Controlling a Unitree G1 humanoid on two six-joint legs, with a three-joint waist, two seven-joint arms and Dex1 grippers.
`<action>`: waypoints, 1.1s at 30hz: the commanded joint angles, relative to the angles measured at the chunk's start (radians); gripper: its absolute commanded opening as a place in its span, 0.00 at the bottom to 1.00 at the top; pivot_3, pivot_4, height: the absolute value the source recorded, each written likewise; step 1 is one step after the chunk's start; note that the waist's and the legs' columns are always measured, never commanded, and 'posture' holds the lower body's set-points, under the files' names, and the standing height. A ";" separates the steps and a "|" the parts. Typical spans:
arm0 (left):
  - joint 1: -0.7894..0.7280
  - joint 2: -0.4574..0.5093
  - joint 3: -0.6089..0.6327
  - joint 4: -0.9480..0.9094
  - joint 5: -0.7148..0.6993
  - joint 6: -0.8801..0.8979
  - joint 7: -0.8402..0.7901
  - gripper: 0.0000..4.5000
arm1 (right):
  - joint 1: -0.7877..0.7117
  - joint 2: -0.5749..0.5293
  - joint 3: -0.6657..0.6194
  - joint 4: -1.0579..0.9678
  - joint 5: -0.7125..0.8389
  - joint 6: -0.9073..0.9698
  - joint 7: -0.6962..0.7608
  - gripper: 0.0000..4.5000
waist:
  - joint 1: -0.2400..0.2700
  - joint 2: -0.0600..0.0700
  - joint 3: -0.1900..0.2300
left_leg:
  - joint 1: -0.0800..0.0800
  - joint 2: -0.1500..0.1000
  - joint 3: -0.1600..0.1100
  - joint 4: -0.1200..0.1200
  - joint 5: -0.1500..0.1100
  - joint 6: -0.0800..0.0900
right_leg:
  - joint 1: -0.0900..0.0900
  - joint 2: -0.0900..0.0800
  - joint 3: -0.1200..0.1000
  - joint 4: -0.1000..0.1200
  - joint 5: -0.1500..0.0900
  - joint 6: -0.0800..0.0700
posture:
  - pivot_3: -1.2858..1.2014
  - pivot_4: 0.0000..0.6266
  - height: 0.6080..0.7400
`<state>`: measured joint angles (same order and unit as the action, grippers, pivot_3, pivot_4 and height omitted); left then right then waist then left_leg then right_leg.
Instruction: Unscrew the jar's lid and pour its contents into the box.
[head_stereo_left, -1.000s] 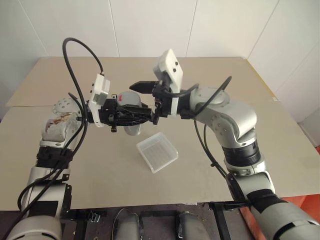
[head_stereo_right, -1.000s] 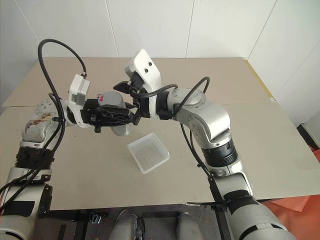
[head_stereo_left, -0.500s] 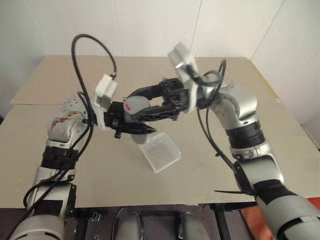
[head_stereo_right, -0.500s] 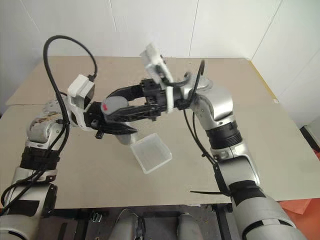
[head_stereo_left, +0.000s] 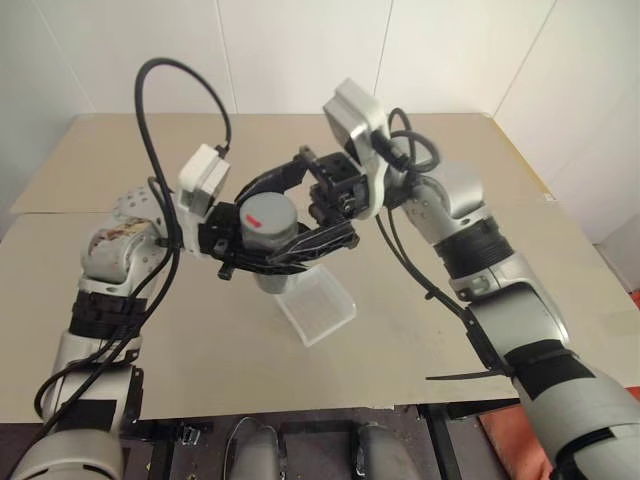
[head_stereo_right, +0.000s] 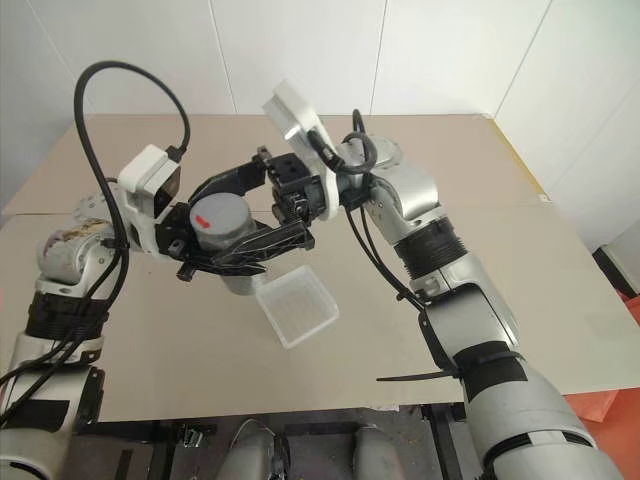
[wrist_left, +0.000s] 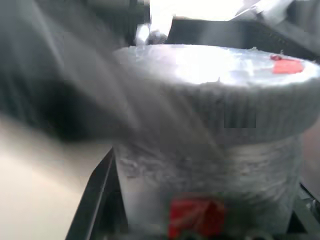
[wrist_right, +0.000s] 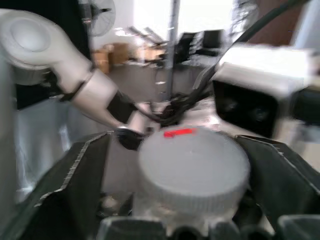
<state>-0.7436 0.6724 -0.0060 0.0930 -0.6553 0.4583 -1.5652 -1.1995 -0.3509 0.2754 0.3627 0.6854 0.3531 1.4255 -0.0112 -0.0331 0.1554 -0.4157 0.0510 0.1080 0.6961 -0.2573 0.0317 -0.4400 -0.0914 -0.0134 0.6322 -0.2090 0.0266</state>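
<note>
A: Two pincers meet above the tabletop. The left pincer is clamped on the body of the jar, holding it upright in the air. The right pincer comes in level from the opposite side, its two black fingers spread wide, one on either side of the lid with a gap on both sides.

B: Is the lid off yet?

A: No. The pale grey lid, marked with a small red patch, sits on top of the jar. The right wrist view shows it between the spread fingers, not pinched.

B: Where is the box?

A: The clear plastic box lies on the tabletop just below and slightly to the robot's right of the held jar. Nothing I can make out lies in it. I cannot see the contents of the jar.

B: Which step is this?

A: Unscrewing, I judge, in a pause between twists. Next, the right pincer should close on the lid's ribbed edge and turn while the left keeps the jar from spinning. A weak grip on the lid would slip.
</note>
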 joint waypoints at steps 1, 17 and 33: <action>0.009 0.022 0.057 0.031 0.030 -0.044 0.045 0.43 | 0.042 -0.037 -0.097 -0.153 -0.027 0.080 -0.178 0.99 | 0.005 0.000 0.000 | 0.000 0.000 0.000 0.000 0.000 0.000 | 0.000 0.000 0.000 0.000 0.000 0.000 | 0.52 0.24 1.00; -0.005 -0.055 0.046 0.100 0.096 -0.127 0.131 0.43 | 0.166 0.094 -0.010 -0.502 -0.236 0.343 -0.736 0.99 | -0.003 0.000 0.000 | 0.000 0.000 0.001 0.000 0.000 0.000 | -0.001 0.000 0.000 0.000 0.000 0.000 | 0.52 0.24 1.00; 0.050 0.009 0.124 0.018 0.007 -0.033 0.124 0.43 | 0.162 0.043 -0.185 -0.337 -0.153 0.290 -0.559 0.99 | -0.003 0.000 0.000 | 0.000 0.000 0.000 0.000 0.000 0.001 | 0.000 0.000 0.000 -0.001 0.000 0.000 | 0.52 0.24 1.00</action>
<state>-0.7013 0.6590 0.0773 0.1636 -0.6029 0.4136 -1.4131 -1.0352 -0.2682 0.2095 0.0030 0.5257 0.6892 0.8582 -0.0143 -0.0331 0.1554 -0.4159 0.0508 0.1084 0.6963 -0.2577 0.0324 -0.4399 -0.0910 -0.0135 0.6315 -0.2089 0.0266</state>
